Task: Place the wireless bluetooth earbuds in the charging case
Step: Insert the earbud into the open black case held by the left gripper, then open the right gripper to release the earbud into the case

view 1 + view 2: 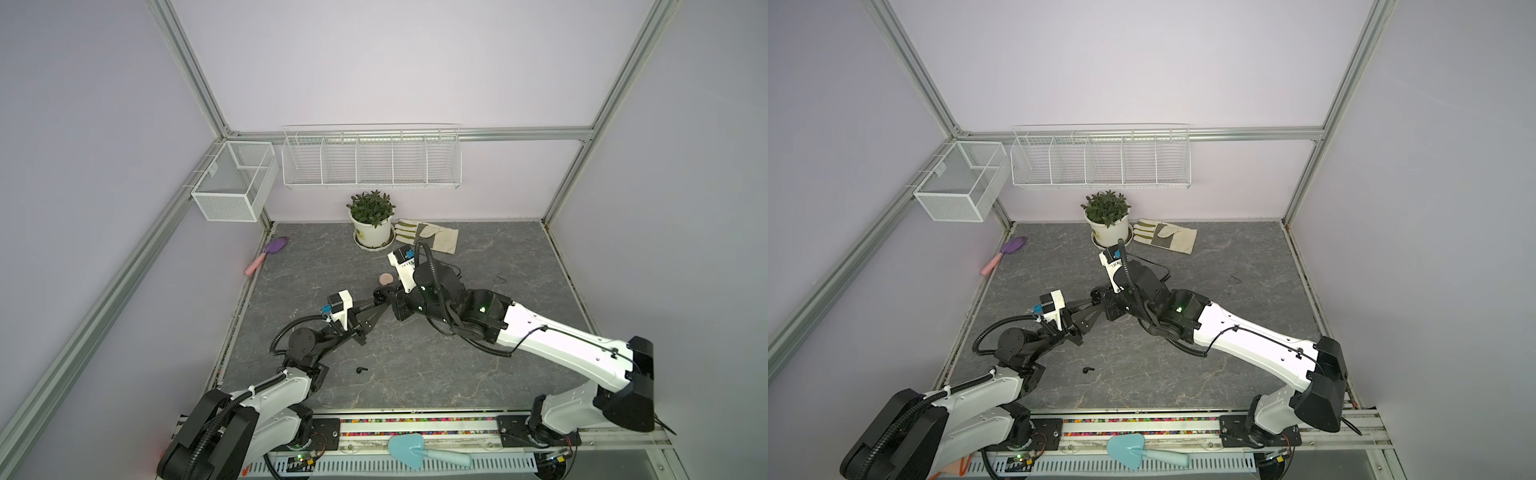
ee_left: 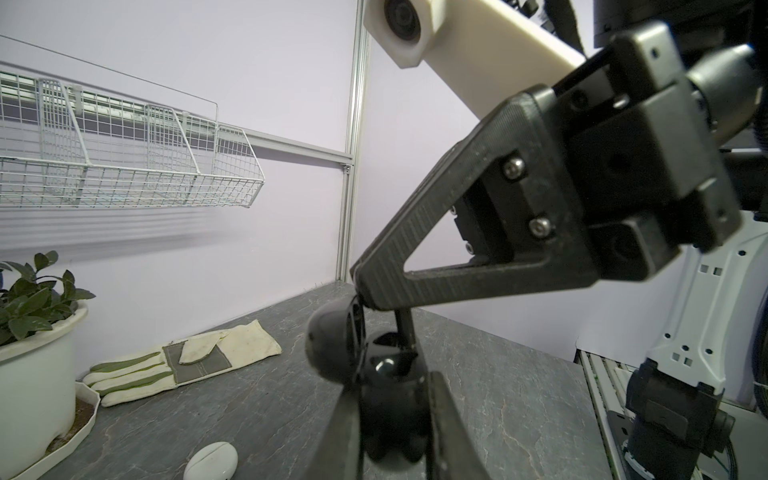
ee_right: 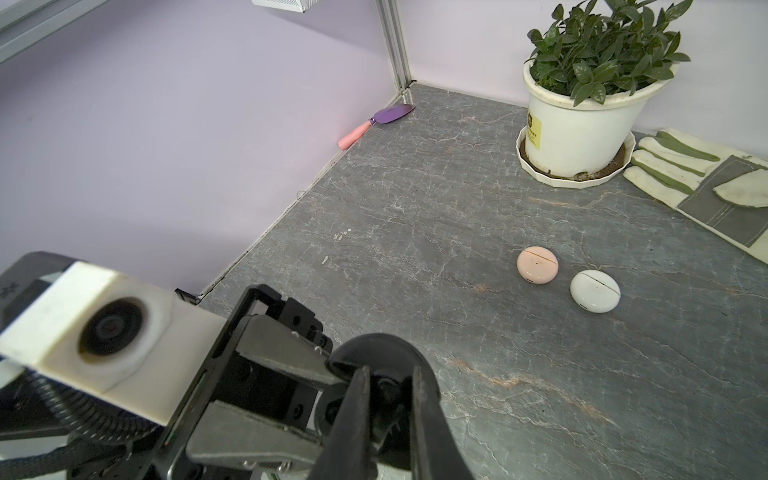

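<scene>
This is a robotics lab cell dressed as a gardening corner. An aluminium frame (image 1: 197,79) holds plain lilac wall panels (image 1: 374,62) around a grey stone-look worktop (image 1: 415,374). Two robot arms, left (image 1: 266,395) and right (image 1: 561,345), stand on a rail (image 1: 415,428) along its near edge, with bare cables and circuit boards. The props are staged: a wire rack (image 1: 370,162) and a mesh basket (image 1: 232,183) on the walls, a potted plant (image 1: 372,224), a work glove (image 1: 432,237), and a purple trowel (image 1: 270,251).
</scene>
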Robot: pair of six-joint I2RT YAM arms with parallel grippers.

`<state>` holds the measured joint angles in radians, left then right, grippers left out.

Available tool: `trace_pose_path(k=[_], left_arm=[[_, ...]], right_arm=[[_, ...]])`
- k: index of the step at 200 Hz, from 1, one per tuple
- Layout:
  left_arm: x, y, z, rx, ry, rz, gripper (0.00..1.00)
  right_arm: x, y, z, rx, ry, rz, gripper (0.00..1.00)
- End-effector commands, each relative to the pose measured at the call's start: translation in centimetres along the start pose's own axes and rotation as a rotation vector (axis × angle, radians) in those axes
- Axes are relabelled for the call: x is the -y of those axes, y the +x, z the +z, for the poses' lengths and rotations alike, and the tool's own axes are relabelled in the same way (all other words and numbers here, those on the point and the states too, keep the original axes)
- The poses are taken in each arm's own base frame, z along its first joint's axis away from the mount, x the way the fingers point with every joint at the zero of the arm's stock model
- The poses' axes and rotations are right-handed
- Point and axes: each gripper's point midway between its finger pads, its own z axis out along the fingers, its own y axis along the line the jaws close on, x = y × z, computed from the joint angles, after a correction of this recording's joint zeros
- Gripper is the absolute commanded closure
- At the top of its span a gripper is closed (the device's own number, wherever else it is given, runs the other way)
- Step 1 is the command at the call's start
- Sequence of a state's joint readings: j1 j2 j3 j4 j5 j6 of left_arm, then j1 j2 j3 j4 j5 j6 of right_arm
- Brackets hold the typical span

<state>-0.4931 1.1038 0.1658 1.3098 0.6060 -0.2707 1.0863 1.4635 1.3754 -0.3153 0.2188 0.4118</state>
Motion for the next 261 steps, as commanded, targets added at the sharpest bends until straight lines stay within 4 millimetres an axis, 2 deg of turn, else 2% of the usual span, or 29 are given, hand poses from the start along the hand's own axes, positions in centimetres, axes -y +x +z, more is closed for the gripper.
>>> trace_pose_path(k=[1, 78, 140, 182, 205, 229, 261], left_arm=[[0.7, -1.8, 0.1, 0.061, 0.027, 0.065, 1.0], [0.8, -2.0, 0.0, 0.066, 0.026, 0.072, 1.0], [0.8, -2.1, -0.1, 0.067, 0.017, 0.081, 1.0], [0.8, -2.2, -0.2, 0.067, 0.016, 0.083, 1.0], [0.6, -2.2, 0.0, 0.06, 0.007, 0.064, 1.0], [0.8, -2.3, -0.1, 0.064, 0.017, 0.044, 1.0], [1.0, -1.9, -0.3, 0.047, 0.021, 0.039, 1.0]], right_arm=[[-0.5, 0.1, 0.5, -0.004, -0.003, 0.001, 0.86], [-0.8, 0.6, 0.8, -0.017, -0.003, 0.003, 0.86], [-0.8, 0.9, 0.7, -0.029, 0.004, 0.0, 0.81], [-0.8, 0.1, 0.2, -0.015, 0.011, -0.011, 0.67], [-1.1, -0.7, -0.6, -0.012, -0.005, -0.052, 0.53], [-0.9, -1.9, -2.5, -0.053, -0.037, -0.168, 0.38], [-0.6, -1.3, -3.3, -0.144, -0.182, -0.218, 0.37]])
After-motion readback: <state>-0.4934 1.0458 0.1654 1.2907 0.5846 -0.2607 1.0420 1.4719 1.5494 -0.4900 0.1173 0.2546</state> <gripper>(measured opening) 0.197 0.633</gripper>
